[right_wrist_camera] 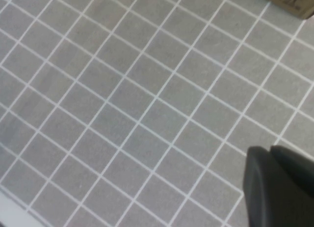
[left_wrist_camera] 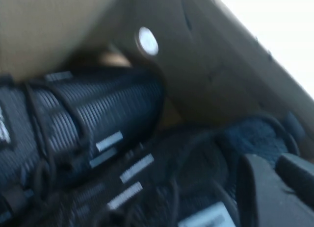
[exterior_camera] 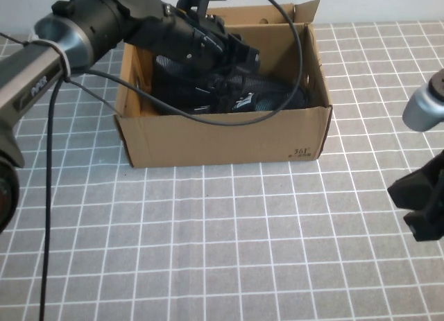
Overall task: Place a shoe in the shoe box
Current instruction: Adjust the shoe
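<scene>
My left tool (exterior_camera: pixel 243 54) reaches down inside the shoe box (exterior_camera: pixel 222 137) at the desk's (exterior_camera: pixel 208 252) far edge, over the shoe (exterior_camera: pixel 267 96); its grip I cannot tell; my right tool (exterior_camera: pixel 423 203) hangs at the desk's right edge, its fingers close together, empty; lifting out, I may snag laces and drag the shoe.

Left gripper (exterior_camera: pixel 239 54) reaches forward, low; right gripper (exterior_camera: pixel 423 210) hovers parked rightward.
</scene>
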